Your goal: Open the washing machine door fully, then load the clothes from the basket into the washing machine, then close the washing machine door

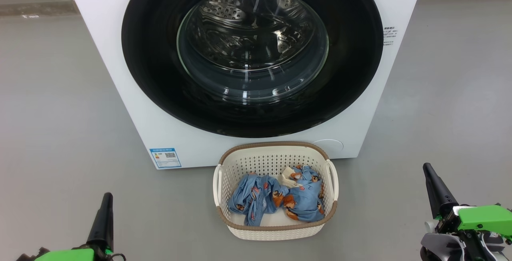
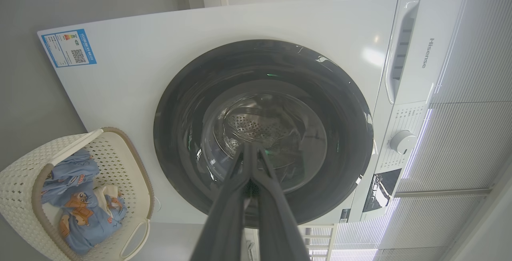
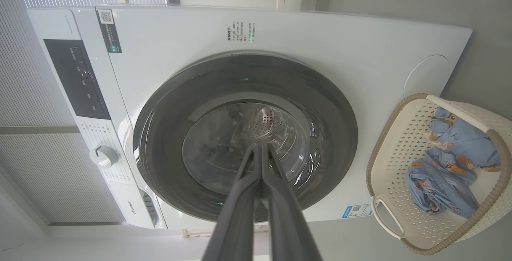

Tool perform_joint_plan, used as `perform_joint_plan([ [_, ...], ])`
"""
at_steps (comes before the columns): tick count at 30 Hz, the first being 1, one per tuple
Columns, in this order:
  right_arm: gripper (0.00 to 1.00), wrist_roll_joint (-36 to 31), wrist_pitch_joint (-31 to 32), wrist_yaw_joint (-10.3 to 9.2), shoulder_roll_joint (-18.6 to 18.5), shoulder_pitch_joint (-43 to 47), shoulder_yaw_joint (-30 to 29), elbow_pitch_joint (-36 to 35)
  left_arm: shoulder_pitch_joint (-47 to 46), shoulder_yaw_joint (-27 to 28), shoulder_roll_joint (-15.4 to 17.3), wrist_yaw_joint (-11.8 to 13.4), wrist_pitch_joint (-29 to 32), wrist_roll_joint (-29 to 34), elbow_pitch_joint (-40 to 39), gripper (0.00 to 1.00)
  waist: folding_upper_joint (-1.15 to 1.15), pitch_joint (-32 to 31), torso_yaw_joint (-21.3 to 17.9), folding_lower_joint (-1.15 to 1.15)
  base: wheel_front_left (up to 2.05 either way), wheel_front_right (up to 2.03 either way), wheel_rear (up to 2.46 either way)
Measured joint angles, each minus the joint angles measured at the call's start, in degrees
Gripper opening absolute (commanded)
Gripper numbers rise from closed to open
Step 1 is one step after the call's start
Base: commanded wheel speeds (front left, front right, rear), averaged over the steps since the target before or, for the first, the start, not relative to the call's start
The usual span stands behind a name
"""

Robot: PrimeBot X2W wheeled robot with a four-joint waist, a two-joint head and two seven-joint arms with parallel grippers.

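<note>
Cream basket [image 1: 276, 231], long side towards washing machine door [image 1: 252, 49]

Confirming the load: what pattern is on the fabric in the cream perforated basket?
Light-blue fabric clothes with small brown-orange bears; head view best.

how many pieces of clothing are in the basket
2. The left garment lies bunched in the basket; the right garment sits beside it. More may hide beneath.

Laundry area, washing machine [image 1: 120, 73], basket [image 1: 272, 161] (grey floor [image 1: 60, 113])
</note>
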Motion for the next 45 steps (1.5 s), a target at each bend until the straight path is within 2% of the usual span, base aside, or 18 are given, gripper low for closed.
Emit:
perform_joint_plan([
  [45,0.0,0.2,0.0,0.0,-0.1,0.0,0.5,-0.1,0.0,0.3,-0.3,0.0,0.5,0.4,0.0,0.0,0.0,0.0,0.0,0.0,0.0,0.0,0.0],
])
